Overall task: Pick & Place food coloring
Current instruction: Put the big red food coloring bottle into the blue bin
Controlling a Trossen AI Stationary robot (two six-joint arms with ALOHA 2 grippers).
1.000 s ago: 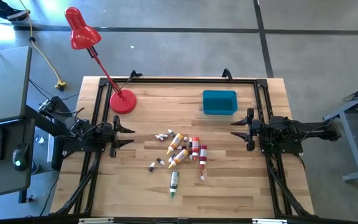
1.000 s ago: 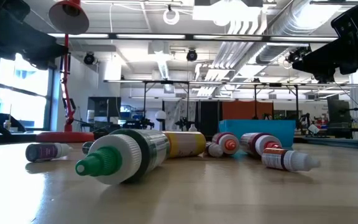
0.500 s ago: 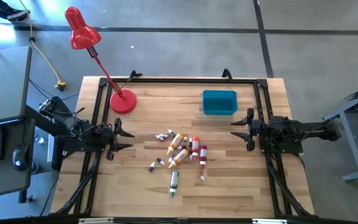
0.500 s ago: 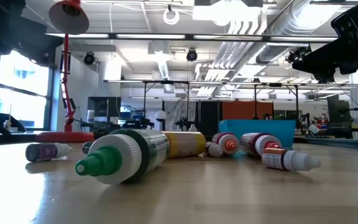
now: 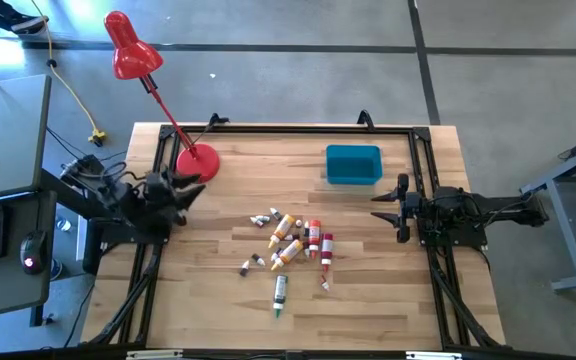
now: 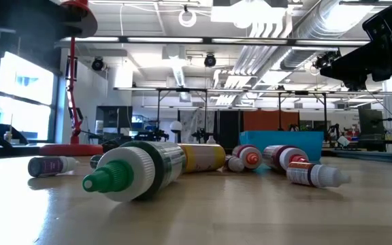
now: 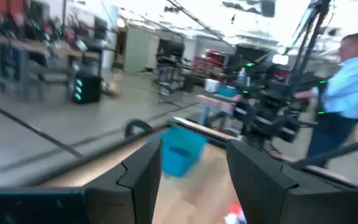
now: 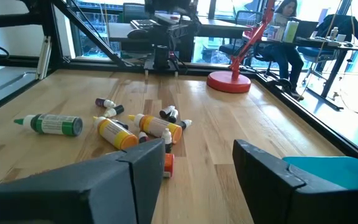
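While both arms hang clear of the bottles, the left gripper sits at the left edge of the wooden table, turned toward the far side, just beside the round base of the red desk lamp. Its fingers stand spread with nothing between them, and the left wrist view looks past them to the blue bin and, beyond the table, a person in a light blue shirt. The right gripper waits at the right side of the table, pointing toward the middle, near the bin but apart from it. Its fingers are also spread wide and empty.

Between the two grippers, at the middle of the table, lies the food coloring in a loose scatter, nearly all of it on its side. Yellow-orange bottles and red-labelled ones crowd together, small grey-white tubes lie at the cluster's left, and a green-tipped bottle lies alone toward the near edge; in the low view that bottle fills the foreground. The bin stands well apart from the cluster, toward the far right of the table. In the right wrist view a seated person shows at a desk beyond the lamp.
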